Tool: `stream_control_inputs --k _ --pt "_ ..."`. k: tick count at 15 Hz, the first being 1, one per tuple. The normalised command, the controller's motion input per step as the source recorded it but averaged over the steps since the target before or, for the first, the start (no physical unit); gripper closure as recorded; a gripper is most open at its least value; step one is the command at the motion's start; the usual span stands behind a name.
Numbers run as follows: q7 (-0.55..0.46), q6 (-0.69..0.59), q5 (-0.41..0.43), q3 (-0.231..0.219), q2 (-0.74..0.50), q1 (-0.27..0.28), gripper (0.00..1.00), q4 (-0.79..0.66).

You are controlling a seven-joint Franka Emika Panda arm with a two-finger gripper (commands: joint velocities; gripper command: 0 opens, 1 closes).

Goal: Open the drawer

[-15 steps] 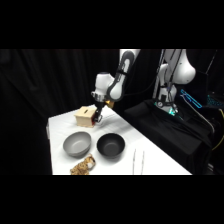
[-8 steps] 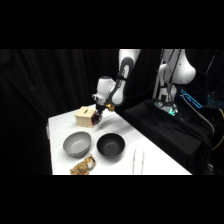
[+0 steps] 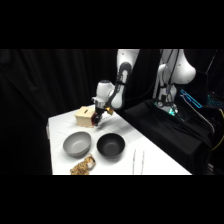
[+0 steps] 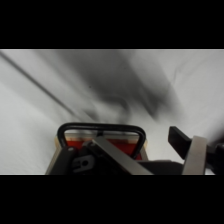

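I see the end effector (image 3: 96,116) down at the front of the tan wooden box (image 3: 84,115), which sits near the far left corner of the white tabletop (image 3: 155,160). From the wrist camera the drawer (image 4: 102,141) shows its orange-red face right under the linkage, with the dark loop handle (image 4: 101,128) arching across it; one finger (image 4: 192,152) stands off to the right of the handle. The fingers are open and do not grip anything. Nearer the camera sit a grey bowl (image 3: 77,143) and a black bowl (image 3: 110,145) side by side, metal tongs (image 3: 137,161) to their right.
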Motion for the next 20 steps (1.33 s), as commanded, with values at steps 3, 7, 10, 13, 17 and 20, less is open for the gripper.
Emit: stream_control_inputs --k 3,7,10,13,17,20 --pt "0.07 0.09 0.0 -0.006 0.03 0.053 0.0 0.02" --pt "0.03 0.07 -0.006 0.023 -0.05 0.013 0.0 -0.11" --pt "0.0 0.06 -0.015 0.054 -0.06 -0.013 0.0 -0.17" --pt "-0.01 0.02 -0.025 0.049 -0.13 0.002 0.0 -0.22" --pt "-0.04 -0.04 -0.035 0.063 -0.26 -0.001 0.0 -0.32" --pt "-0.05 -0.07 -0.039 0.057 -0.38 0.005 0.0 -0.42"
